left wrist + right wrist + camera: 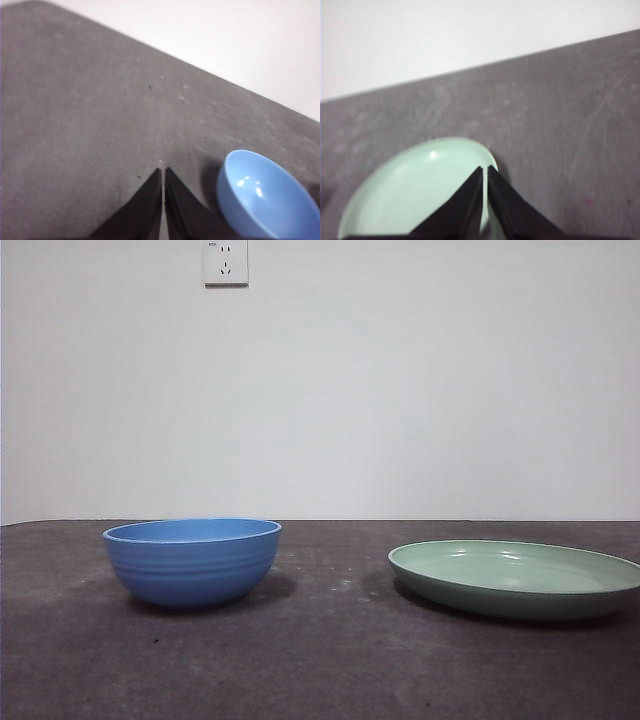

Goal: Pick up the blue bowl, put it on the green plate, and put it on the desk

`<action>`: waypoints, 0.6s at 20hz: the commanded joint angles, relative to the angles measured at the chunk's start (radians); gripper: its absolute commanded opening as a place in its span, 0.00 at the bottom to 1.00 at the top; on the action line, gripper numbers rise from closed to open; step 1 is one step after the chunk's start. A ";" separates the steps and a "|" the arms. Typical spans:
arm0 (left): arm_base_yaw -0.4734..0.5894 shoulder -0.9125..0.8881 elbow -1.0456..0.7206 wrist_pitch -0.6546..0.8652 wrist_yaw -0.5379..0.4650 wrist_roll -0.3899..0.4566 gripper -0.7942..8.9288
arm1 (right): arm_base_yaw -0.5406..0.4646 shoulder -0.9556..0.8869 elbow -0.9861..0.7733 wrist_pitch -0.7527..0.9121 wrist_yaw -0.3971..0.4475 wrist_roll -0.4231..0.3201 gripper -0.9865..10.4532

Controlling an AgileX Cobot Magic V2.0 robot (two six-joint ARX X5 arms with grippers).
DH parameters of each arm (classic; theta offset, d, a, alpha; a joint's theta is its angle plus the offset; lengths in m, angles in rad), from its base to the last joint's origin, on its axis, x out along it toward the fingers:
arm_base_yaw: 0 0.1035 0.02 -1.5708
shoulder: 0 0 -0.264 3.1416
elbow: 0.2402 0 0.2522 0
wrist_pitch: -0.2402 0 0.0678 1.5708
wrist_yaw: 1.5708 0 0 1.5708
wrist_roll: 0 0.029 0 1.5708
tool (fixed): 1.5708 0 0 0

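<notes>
- Blue, glossy, ribbed round bowl point(192, 562) stands empty on the dark grey-brown matte desk point(320, 670), well apart from the wide pale green plate point(516, 578).
- White wall socket point(225, 261) bears no readable writing.
- Left gripper point(163, 171), jaws nearly touching, holds nothing, beside the bowl.
- Right gripper point(485, 169), likewise pinched narrow and empty, hangs over the plate.

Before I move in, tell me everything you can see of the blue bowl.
The blue bowl is round, deep and glossy, with faint horizontal ribs on its outer wall. It stands upright and empty on the desk, apart from the green plate. Nothing else touches it; the left claw, shut, is beside it.
</notes>
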 commanded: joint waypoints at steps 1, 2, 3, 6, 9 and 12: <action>0.002 0.002 0.063 0.014 0.005 -0.055 0.09 | -0.001 -0.002 0.070 0.018 0.005 0.043 0.09; 0.002 0.004 0.082 0.013 0.006 -0.055 0.09 | -0.001 0.000 0.092 0.017 0.005 0.043 0.09; 0.002 0.008 0.101 0.012 0.007 -0.055 0.09 | -0.001 0.006 0.113 0.016 0.005 0.042 0.09; 0.002 0.029 0.169 -0.010 0.008 -0.055 0.09 | -0.001 0.038 0.191 -0.010 0.005 0.040 0.09; 0.002 0.071 0.251 -0.055 0.008 -0.035 0.09 | -0.001 0.090 0.282 -0.057 0.003 0.014 0.09; 0.002 0.132 0.340 -0.111 0.022 0.020 0.09 | 0.000 0.158 0.381 -0.121 -0.001 -0.021 0.09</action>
